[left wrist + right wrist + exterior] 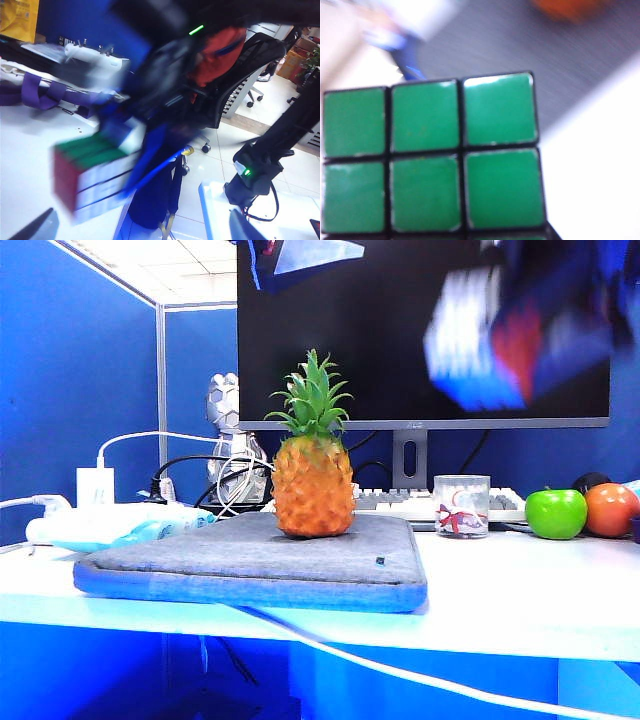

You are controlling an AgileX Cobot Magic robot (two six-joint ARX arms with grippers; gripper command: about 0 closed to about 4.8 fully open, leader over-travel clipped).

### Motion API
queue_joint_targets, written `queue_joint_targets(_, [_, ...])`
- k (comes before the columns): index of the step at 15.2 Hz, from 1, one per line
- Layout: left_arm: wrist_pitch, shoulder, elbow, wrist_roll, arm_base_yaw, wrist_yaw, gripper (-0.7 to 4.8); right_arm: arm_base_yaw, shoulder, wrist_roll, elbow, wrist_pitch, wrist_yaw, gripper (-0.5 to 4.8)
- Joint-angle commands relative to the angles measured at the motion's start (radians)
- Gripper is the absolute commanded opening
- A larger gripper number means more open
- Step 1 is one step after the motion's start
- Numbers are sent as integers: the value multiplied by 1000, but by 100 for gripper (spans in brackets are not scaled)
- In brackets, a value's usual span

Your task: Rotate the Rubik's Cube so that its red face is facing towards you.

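Rubik's Cube (430, 155): glossy green stickers with worn, whitened edges, set in a smooth black plastic grid. Pineapple (313, 485): plastic-looking, with a rough, bumpy orange rind and stiff green leaves. Pad (250, 565): grey woven cloth, matt, with a blue fabric border. Cup (462, 505): clear, glass-like, printed with a red pattern. Apple (556, 513): smooth, glossy green skin. Table (520, 605): smooth white surface with a slight sheen.
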Motion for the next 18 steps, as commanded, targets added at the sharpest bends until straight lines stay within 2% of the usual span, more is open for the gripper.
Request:
queue_joint_targets(1, [0, -5, 5, -9, -1, -4, 479, 0, 137, 60, 5, 70, 188, 8])
queue_joint_targets(4, [-9, -5, 5, -50, -1, -124, 479, -2, 227, 90, 8, 129, 367, 7])
queue_joint_targets(5, [-27, -5, 5, -75, -1, -248, 479, -8, 240, 91, 8, 151, 441, 1])
queue_joint_targets(7, [-33, -5, 5, -79, -1, -289, 479, -24, 246, 90, 8, 164, 518, 1])
queue_joint_targets(12, [-32, -5, 5, -80, -1, -293, 479, -69, 302, 91, 7, 169, 561, 1])
queue_joint_targets(13, [-31, -5, 5, -90, -1, -347, 472, -69, 326, 91, 7, 176, 561, 1])
queue_joint_targets(15, [-32, -5, 4, -98, -1, -492, 422, -68, 353, 111, 8, 200, 539, 1])
queue_joint_targets(18, [-21, -5, 4, -98, -1, -527, 421, -69, 365, 116, 7, 220, 538, 1])
